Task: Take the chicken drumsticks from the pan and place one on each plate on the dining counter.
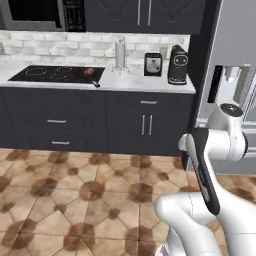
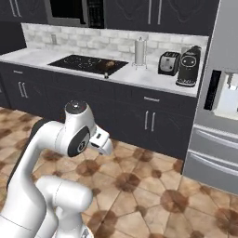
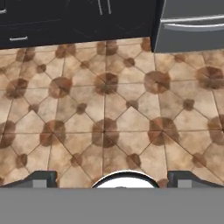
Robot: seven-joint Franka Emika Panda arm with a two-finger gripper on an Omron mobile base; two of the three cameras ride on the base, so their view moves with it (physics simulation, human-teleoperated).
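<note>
Claw point(image 3: 112, 177) wide open, empty, aimed down at tiled floor point(image 3: 113, 109). Pan point(image 1: 88, 73) with drumstick inside sits on cooktop point(image 1: 55, 73), well ahead and above claw. Step: approach. Robot should drive base close to counter first, then lift arm, descend over drumstick, not pan handle.

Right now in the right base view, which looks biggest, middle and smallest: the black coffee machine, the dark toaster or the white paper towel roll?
1. Black coffee machine, largest.
2 and 3. Dark toaster and white paper towel roll look about alike: the roll is taller, the toaster wider. The coffee machine stands farthest forward on the counter, the roll farthest back.
</note>
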